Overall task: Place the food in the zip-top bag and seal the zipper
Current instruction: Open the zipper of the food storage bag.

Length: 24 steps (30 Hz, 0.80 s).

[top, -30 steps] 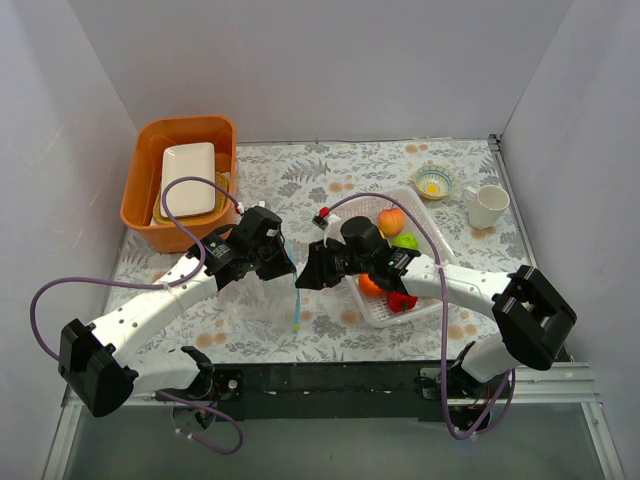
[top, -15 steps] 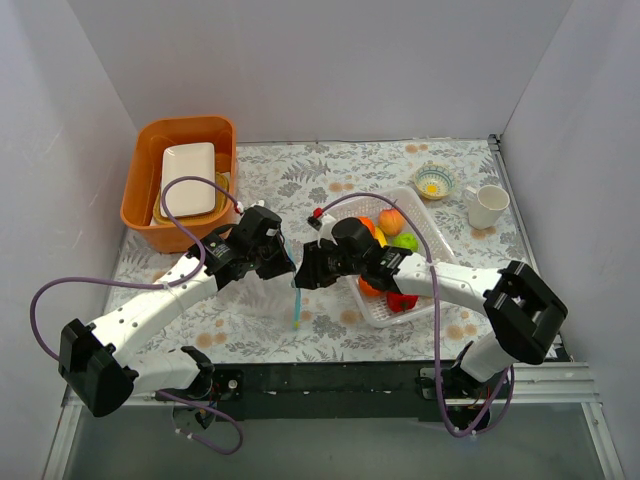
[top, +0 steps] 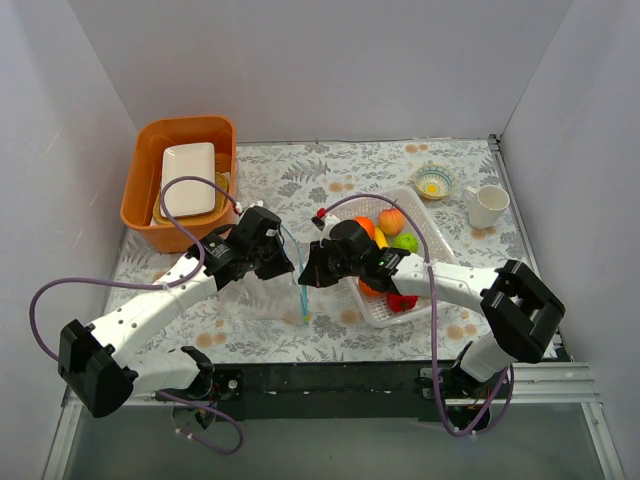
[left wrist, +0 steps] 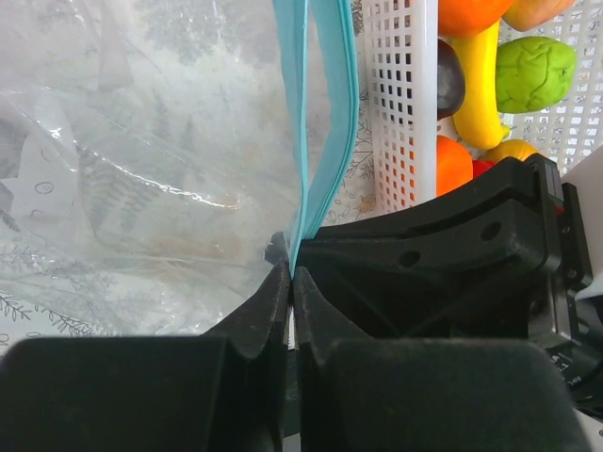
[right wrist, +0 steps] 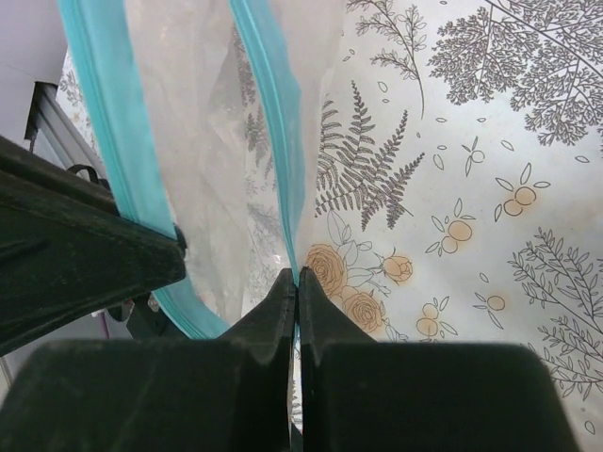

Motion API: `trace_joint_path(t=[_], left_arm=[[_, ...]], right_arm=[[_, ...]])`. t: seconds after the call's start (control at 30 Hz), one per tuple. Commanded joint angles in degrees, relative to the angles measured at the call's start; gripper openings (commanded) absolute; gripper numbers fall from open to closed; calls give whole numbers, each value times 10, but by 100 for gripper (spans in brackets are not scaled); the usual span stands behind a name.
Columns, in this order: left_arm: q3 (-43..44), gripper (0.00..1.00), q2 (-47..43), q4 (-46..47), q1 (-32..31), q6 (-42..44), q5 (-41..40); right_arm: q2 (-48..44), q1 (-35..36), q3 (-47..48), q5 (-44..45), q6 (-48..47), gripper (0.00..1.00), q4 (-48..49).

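Observation:
The clear zip-top bag [top: 262, 300] lies left of centre, its light blue zipper [top: 300, 298] raised between my two grippers. My left gripper [top: 286, 262] is shut on one lip of the zipper [left wrist: 325, 113]. My right gripper [top: 311, 273] is shut on the other lip [right wrist: 273, 113], so the mouth stands slightly apart. The bag [left wrist: 141, 188] looks empty. The food sits in the white perforated basket [top: 424, 212]: an orange [top: 366, 226], a green ball [top: 405, 241] and a red piece [top: 402, 301]. The left wrist view shows a banana [left wrist: 480, 85] and a dark purple ball [left wrist: 450, 80].
An orange bin [top: 138, 200] holding a white plate stands at the back left. A small patterned bowl [top: 434, 182] and a white mug [top: 487, 206] stand at the back right. Walls close in the table on three sides.
My right gripper has closed beside the left one at the bag's mouth. The blue zipper strip now stands higher and longer between them.

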Motion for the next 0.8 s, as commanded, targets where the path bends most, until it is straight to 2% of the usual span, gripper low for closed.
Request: trace_joint_path(t=[0.0,0.13,0.37,0.5,0.6,0.7,0.73,0.77], left_arm=[[16,0,-23,-26,4,10,-19],[28,0,-31,-81,10,7,-49],[62,0,-28,-156,36,-2,-37],[77,0,-41,-189,46,3,-43],[77,0,-37,-182,65,24,-15],[73,0,-22,-154,67,35,16],[72,0,-21,-146,67,37,21],[68,0,-15,-138,67,40,30]], right_arm=[[10,-8,22,18,18,1,-15],[39,-23,51,16,13,1,-56],[127,-58,192,40,-50,1,-234],[167,-63,246,70,-78,1,-297],[171,-63,250,66,-89,1,-299],[137,-63,231,36,-103,1,-258],[108,-63,218,33,-107,4,-250],[93,-63,214,31,-111,16,-242]])
